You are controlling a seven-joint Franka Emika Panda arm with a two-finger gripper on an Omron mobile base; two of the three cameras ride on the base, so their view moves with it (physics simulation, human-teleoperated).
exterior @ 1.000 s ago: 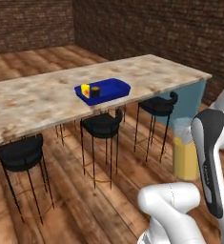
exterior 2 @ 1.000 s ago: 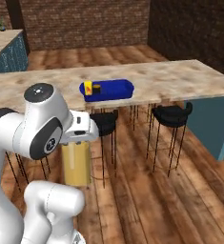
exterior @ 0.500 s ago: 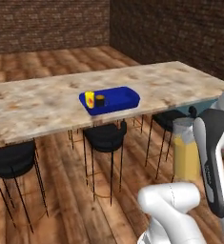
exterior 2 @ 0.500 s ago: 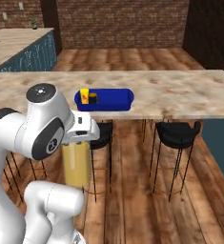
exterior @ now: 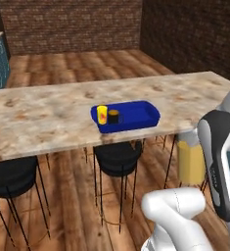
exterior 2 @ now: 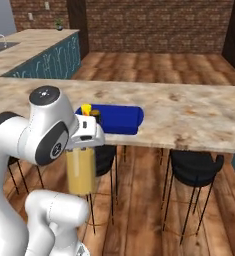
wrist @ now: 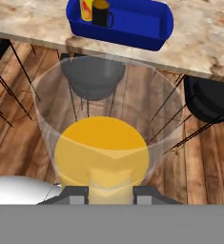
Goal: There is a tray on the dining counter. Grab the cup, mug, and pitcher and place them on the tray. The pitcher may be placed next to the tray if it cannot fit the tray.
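- Gripping the pitcher, the claw holds it above the floor, short of the surface.
- Hand camera shows the pitcher's top.
- Cup and mug stand in the tray.

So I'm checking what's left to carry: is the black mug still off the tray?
No, the mug already stands inside the tray, right beside the cup at one end.
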